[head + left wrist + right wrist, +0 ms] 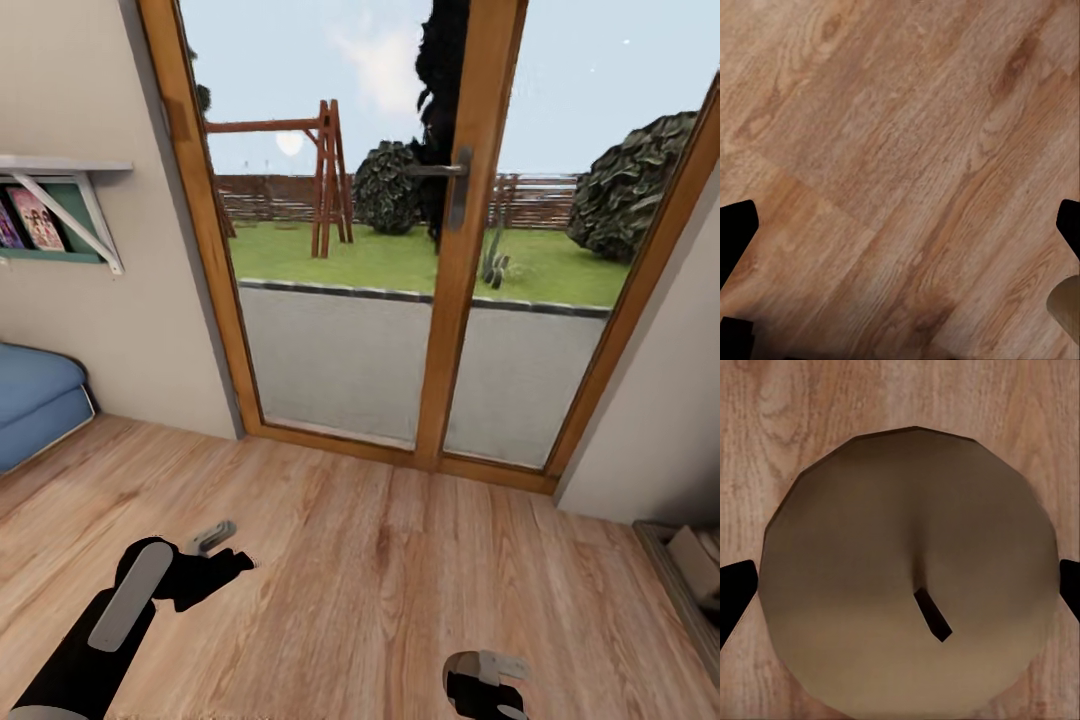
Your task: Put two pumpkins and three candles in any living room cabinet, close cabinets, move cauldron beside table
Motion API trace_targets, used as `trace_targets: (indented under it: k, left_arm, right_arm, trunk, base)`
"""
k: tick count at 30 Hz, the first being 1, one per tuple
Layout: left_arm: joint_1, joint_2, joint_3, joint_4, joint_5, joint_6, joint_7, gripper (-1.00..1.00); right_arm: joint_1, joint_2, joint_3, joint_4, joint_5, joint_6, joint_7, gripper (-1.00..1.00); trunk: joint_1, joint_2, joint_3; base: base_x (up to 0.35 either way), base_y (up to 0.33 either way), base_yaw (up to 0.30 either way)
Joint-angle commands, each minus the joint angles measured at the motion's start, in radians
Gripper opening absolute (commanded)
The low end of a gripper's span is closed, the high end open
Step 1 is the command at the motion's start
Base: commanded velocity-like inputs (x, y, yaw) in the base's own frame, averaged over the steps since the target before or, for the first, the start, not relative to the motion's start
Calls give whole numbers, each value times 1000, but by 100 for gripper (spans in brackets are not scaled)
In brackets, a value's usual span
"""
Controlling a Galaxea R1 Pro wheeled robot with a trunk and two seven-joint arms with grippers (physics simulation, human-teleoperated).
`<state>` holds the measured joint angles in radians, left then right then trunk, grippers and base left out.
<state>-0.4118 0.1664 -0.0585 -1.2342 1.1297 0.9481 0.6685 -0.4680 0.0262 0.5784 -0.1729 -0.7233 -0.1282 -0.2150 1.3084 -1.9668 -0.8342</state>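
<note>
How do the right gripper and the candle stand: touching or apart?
Cannot tell. In the right wrist view the candle sits between the right gripper's fingertips, which reach its rim, with no contact or gap plainly seen.

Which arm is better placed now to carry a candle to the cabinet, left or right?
Right. In the right wrist view a tan candle sits between the right gripper fingers, apparently held. The left gripper is open over bare wooden floor.

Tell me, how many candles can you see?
1. One candle sits between the right gripper's fingers, above the wooden floor, seen from its wick end. The other candles may be elsewhere, out of view.
</note>
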Motion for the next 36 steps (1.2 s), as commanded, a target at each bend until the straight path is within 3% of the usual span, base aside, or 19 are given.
trace_targets:
  k: [1, 36]
  left_arm:
    - [-1, 1, -2, -1, 10, 0, 10, 100]
    - [-1, 1, -2, -1, 2, -3, 11, 100]
  right_arm:
    - [-1, 0, 9, -1, -8, -4, -4, -100]
    - [-1, 0, 9, 0, -8, -4, -4, -100]
  trunk:
    - [0, 0, -1]
    - [0, 0, -1]
  base:
    - [-1, 0, 291]
    - [0, 0, 291]
